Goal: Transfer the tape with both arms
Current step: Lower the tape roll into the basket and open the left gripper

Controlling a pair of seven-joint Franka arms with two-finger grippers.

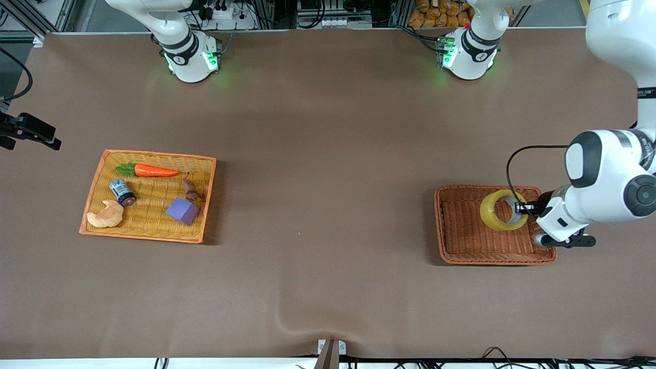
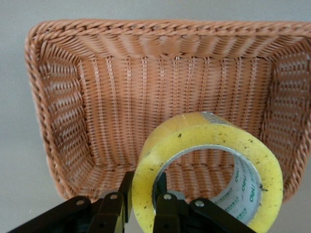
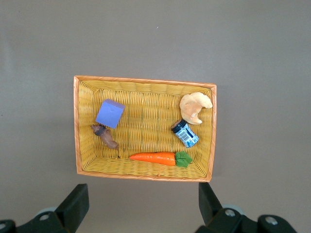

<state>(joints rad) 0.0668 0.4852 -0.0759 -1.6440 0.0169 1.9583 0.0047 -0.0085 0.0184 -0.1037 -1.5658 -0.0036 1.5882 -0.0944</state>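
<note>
The tape (image 1: 503,210) shows at the right of the front view, standing on edge over the brown basket (image 1: 464,246); whether its rim touches the weave cannot be told. The left hand (image 1: 524,208) is clenched on the roll's wall, one finger inside the ring and one outside, as the left wrist view shows (image 2: 144,201). There the tape (image 2: 204,145) fills the lower right of the frame and its lowest part is cut off by the frame's edge; the fingers are only partly in view. The grey core carries green print. The left arm's white wrist hides part of the basket's right side in the front view.

The right hand (image 3: 143,206) is released, fingers wide apart, hanging above the yellow tray (image 3: 77,126); in the front view its fingers show at the far left edge. In the tray (image 1: 95,187), at left centre of the front view, lie a carrot (image 1: 154,170), a can (image 1: 122,192), a croissant (image 1: 105,215), a purple block (image 1: 182,210) and a small brown thing (image 1: 191,190) hard to identify. Both containers sit well apart on the brown worktop (image 1: 318,154).
</note>
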